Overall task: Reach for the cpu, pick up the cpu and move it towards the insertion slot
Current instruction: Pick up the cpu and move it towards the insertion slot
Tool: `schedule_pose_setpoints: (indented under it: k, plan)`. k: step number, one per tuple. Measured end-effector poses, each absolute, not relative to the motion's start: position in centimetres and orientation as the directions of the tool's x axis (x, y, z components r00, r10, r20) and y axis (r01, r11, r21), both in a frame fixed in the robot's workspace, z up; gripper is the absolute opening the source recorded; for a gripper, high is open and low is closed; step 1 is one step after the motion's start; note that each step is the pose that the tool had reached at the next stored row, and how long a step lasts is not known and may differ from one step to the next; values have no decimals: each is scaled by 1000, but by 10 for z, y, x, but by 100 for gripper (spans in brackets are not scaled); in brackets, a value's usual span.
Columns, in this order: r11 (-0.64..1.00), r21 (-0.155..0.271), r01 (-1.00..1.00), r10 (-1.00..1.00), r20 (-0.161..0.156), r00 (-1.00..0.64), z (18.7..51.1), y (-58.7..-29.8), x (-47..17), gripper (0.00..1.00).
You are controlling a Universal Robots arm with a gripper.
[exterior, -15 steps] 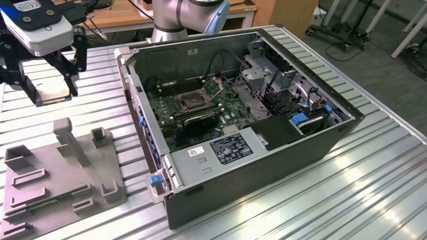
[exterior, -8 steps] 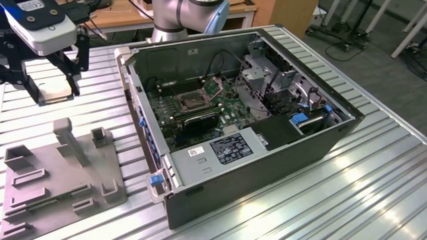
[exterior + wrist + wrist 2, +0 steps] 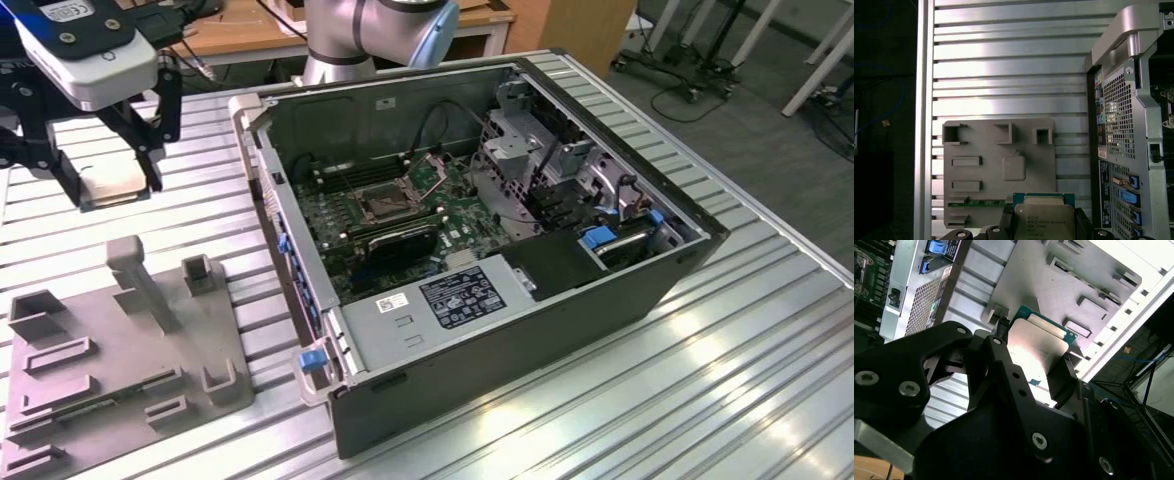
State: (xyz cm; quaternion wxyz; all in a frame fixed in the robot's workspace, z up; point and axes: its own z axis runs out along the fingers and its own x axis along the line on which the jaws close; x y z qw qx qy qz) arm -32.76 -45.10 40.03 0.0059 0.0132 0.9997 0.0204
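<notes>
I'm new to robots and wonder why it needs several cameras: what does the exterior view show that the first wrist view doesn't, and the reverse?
Exterior view: the inside of the open computer case, with the insertion slot on its green board, and the whole gripper raised beside the case. First wrist view: the grey tray's recesses from straight above, and the case's vented outer wall. Both: the cpu clamped in the gripper, the tray, the case and the ribbed table.

Wooden desk (image 3: 254,35) stands behind the ribbed metal table (image 3: 747,400)
</notes>
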Motion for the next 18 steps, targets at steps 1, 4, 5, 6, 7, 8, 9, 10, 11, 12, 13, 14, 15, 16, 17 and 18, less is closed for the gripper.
schedule_pose_setpoints:
  k: [1, 4, 5, 6, 7, 8, 9, 10, 11, 12, 13, 14, 15, 16, 17, 18]
  plan:
    - [999, 41, 26, 27, -11, -1000, 400, -451, -327, 55]
    - [999, 41, 26, 27, -11, -1000, 400, -451, -327, 55]
    - [999, 41, 26, 27, -11, -1000, 400, -451, -326, 55]
    - [999, 41, 26, 27, -11, -1000, 400, -451, -326, 55]
    - [999, 41, 26, 27, -11, -1000, 400, -451, -326, 55]
    - [999, 41, 26, 27, -11, -1000, 400, -451, -326, 55]
    - [999, 41, 26, 27, -11, -1000, 400, -451, -325, 55]
    - [999, 41, 26, 27, -11, -1000, 400, -451, -325, 55]
    - [999, 41, 26, 27, -11, -1000, 400, -451, -325, 55]
    - [999, 41, 26, 27, -11, -1000, 400, -451, -325, 55]
    - [999, 41, 26, 27, -11, -1000, 400, -451, -324, 55]
    - [999, 41, 26, 27, -11, -1000, 400, -451, -324, 55]
    - [999, 41, 26, 27, -11, -1000, 400, -451, -324, 55]
    - [999, 41, 26, 27, -11, -1000, 400, -451, -324, 55]
    - [999, 41, 26, 27, -11, -1000, 400, -451, -324, 55]
    - [999, 41, 26, 27, -11, -1000, 400, -451, -323, 55]
